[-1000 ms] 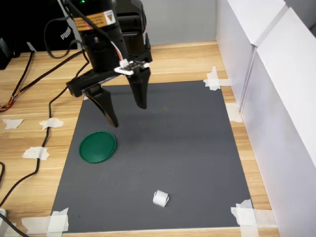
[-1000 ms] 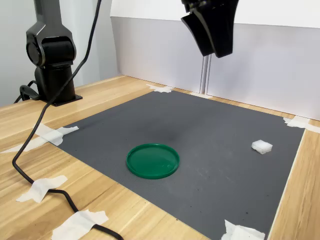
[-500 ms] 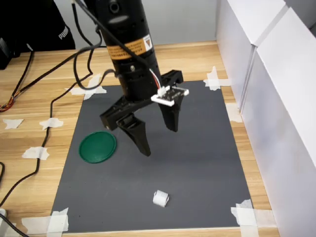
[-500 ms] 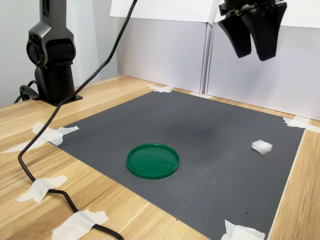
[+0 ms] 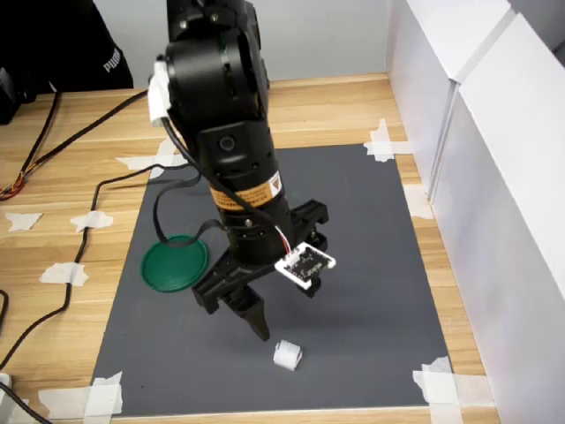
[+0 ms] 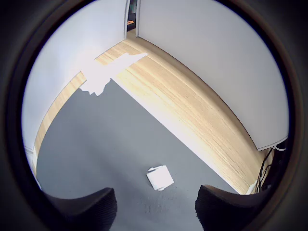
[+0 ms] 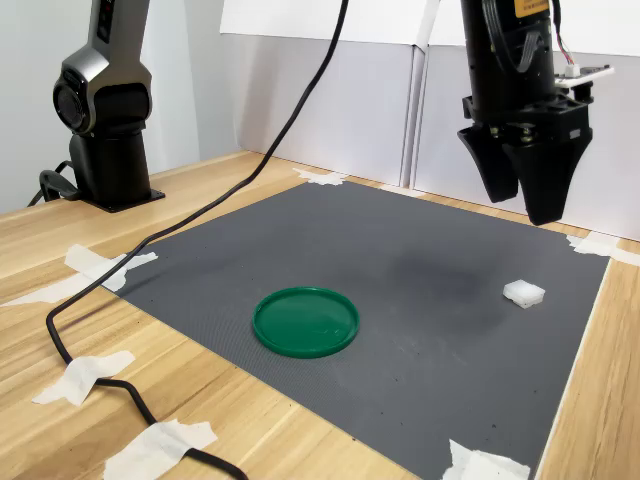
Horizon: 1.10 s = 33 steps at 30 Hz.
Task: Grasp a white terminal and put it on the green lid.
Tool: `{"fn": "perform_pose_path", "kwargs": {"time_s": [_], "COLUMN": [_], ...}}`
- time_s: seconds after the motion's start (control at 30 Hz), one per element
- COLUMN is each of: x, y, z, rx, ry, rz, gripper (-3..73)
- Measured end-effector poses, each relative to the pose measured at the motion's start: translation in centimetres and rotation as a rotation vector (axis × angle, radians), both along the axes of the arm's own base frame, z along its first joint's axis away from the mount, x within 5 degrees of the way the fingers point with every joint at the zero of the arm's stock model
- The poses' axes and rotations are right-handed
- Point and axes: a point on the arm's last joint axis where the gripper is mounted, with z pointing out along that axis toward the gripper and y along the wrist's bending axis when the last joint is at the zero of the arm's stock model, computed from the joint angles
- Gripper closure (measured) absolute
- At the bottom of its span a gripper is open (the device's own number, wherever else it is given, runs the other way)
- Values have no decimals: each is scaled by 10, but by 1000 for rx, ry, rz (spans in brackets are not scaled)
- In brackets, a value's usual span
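Note:
The white terminal (image 5: 287,355) lies on the dark mat near its front edge in the first exterior view; it also shows as a small white block (image 7: 524,293) (image 6: 159,177). My gripper (image 5: 287,314) hangs open and empty just above and slightly behind it, fingers pointing down (image 7: 520,205). In the wrist view the terminal sits ahead of the gap between the two dark fingertips (image 6: 82,209). The green lid (image 5: 175,262) rests flat on the mat toward the first exterior view's left, well apart from the terminal and bare (image 7: 305,321).
A dark grey mat (image 5: 371,256) is taped to the wooden table with white tape scraps (image 5: 439,382). White wall panels (image 5: 494,177) stand along the first exterior view's right. A black cable (image 7: 90,300) trails over the table; the arm's base (image 7: 100,110) stands behind.
The arm swung from over the mat beside the green lid to the white terminal and came down lower. The gripper stayed open; terminal and lid did not move.

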Motion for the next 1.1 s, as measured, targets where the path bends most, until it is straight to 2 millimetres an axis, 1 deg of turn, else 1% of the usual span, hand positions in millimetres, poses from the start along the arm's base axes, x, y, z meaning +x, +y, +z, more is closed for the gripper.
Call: {"fn": "perform_pose_path", "kwargs": {"time_s": [0.17, 0.33, 0.63, 1.1], "x": [7, 13, 18, 23], "y": [1, 1, 2, 3], "z": [-14, -23, -42, -56], "rx": [1, 7, 15, 18], "ry": [0, -8, 27, 18], "rz": [-14, -35, -64, -71], "gripper": [11, 11, 11, 11]}}
